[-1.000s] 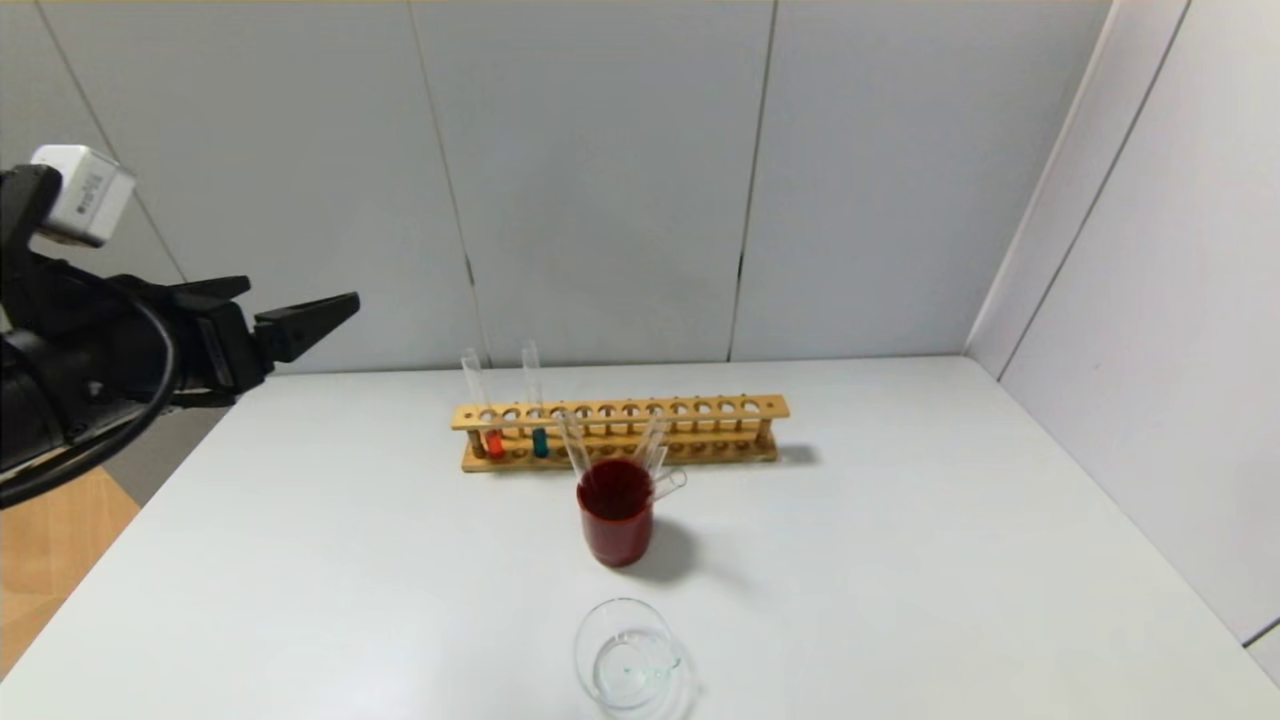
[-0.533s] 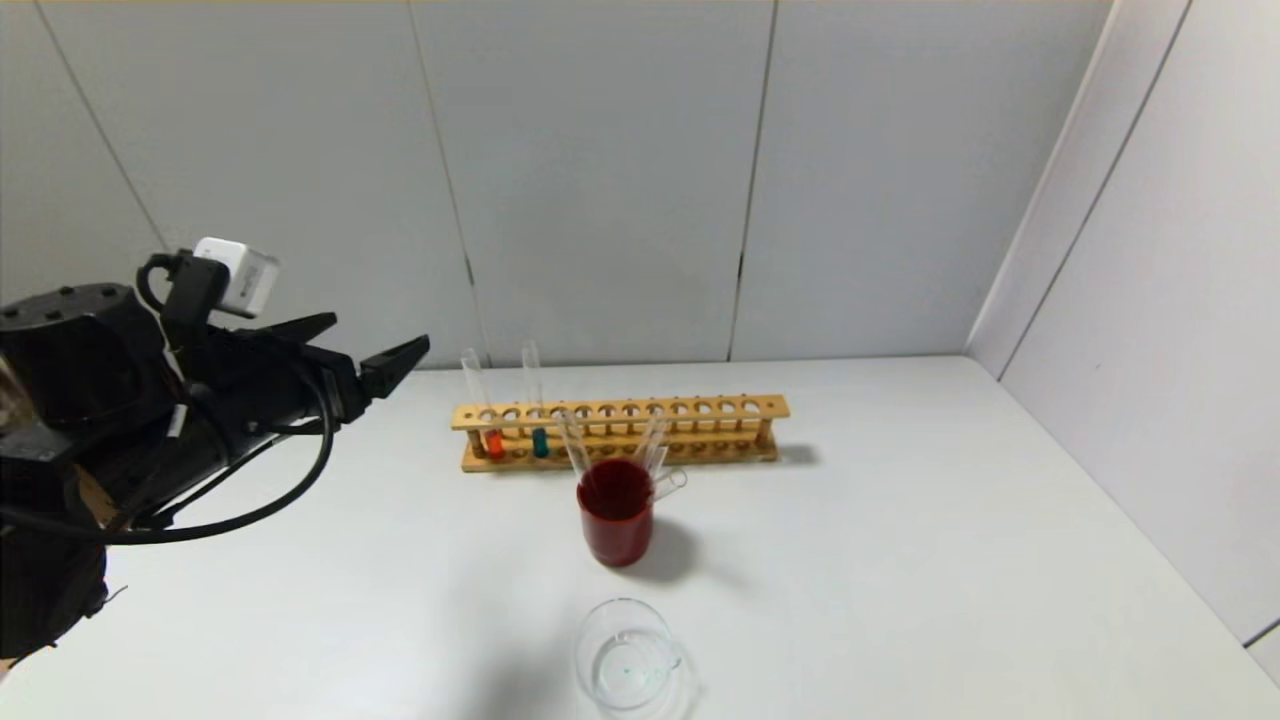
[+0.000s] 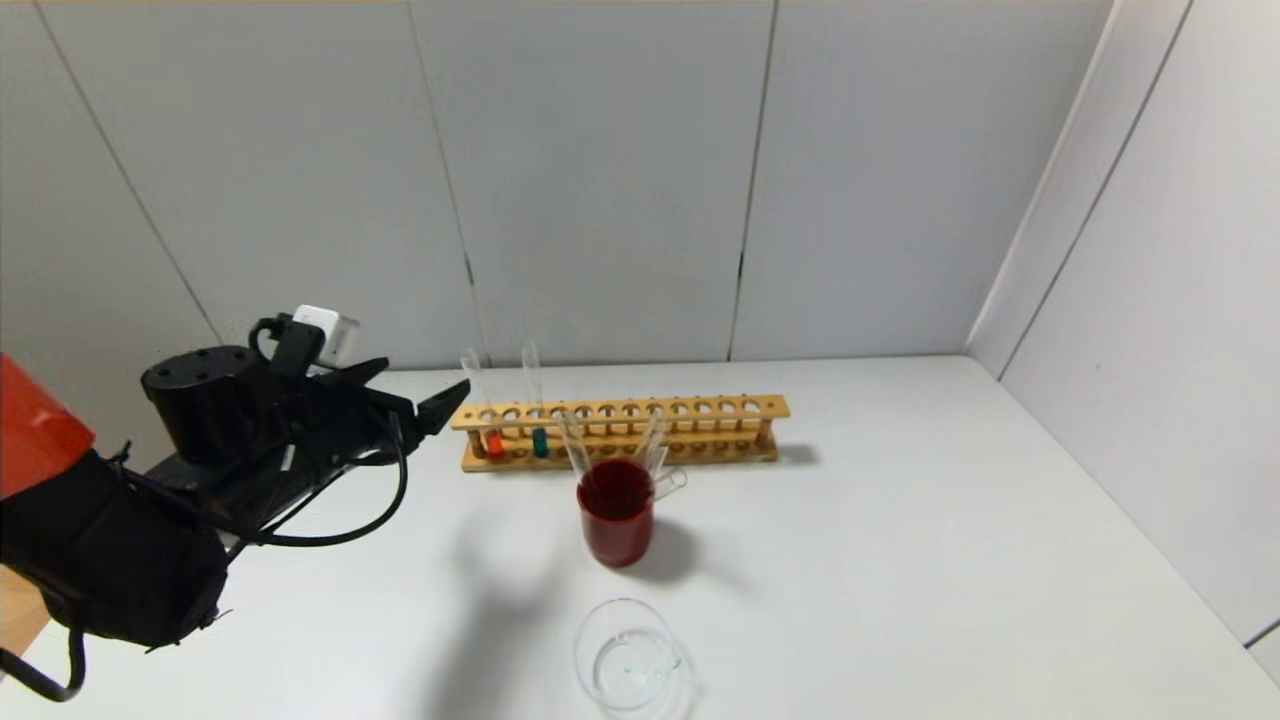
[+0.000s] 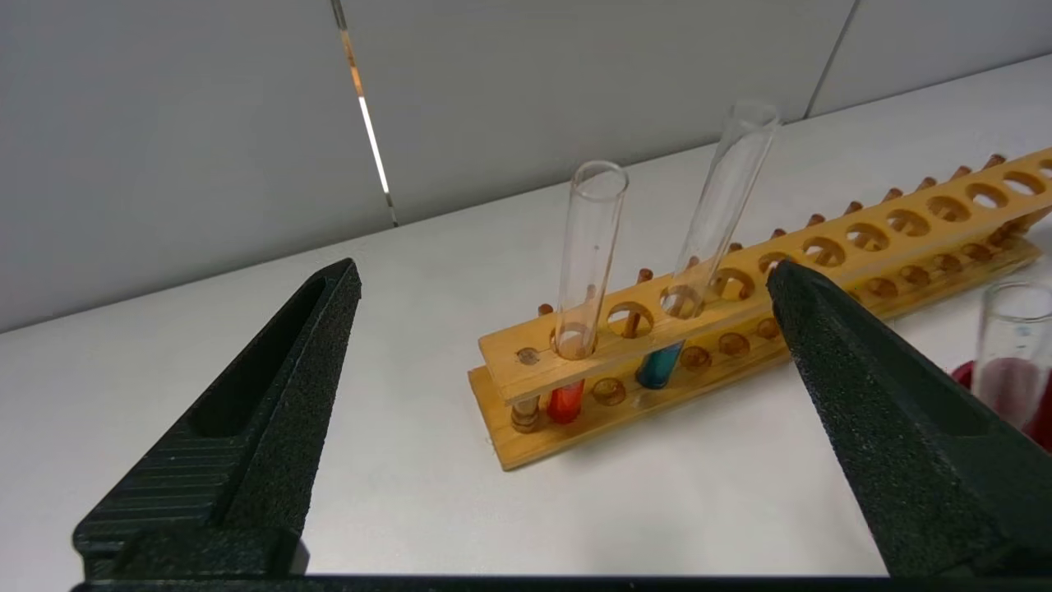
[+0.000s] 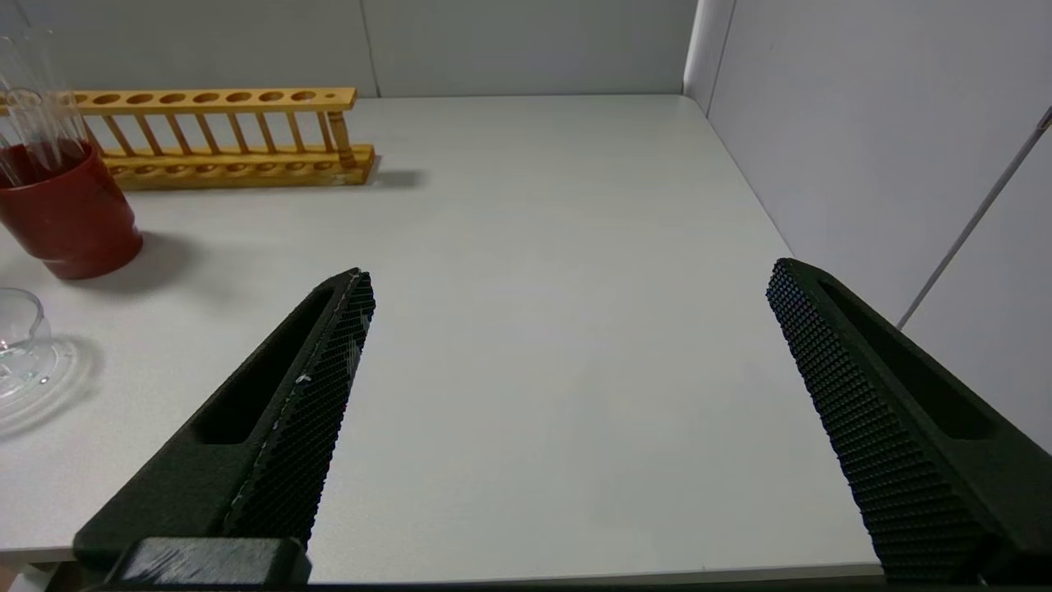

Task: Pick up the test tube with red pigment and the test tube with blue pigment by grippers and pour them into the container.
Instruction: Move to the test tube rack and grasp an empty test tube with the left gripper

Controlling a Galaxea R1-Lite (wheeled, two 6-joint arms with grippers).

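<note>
The test tube with red pigment (image 3: 480,405) stands in the wooden rack (image 3: 700,408) at its left end; it also shows in the left wrist view (image 4: 585,263). The test tube with blue pigment (image 3: 534,400) stands two holes to its right, also seen in the left wrist view (image 4: 711,230). My left gripper (image 3: 420,395) is open and empty, just left of the rack; in its wrist view (image 4: 563,275) both tubes lie ahead between its fingers. The container (image 3: 628,655), a low clear glass cup, sits at the table's front. My right gripper (image 5: 567,279) is open and empty above the table's right front.
A dark red cup (image 3: 615,520) with several colourless tubes leaning in it stands between the rack and the container. The grey wall panels stand close behind the rack, and a side wall runs along the table's right.
My left arm has swung down and to the right, from high at the left edge to just beside the rack's left end. Its gripper stays open. Nothing on the table has moved.
</note>
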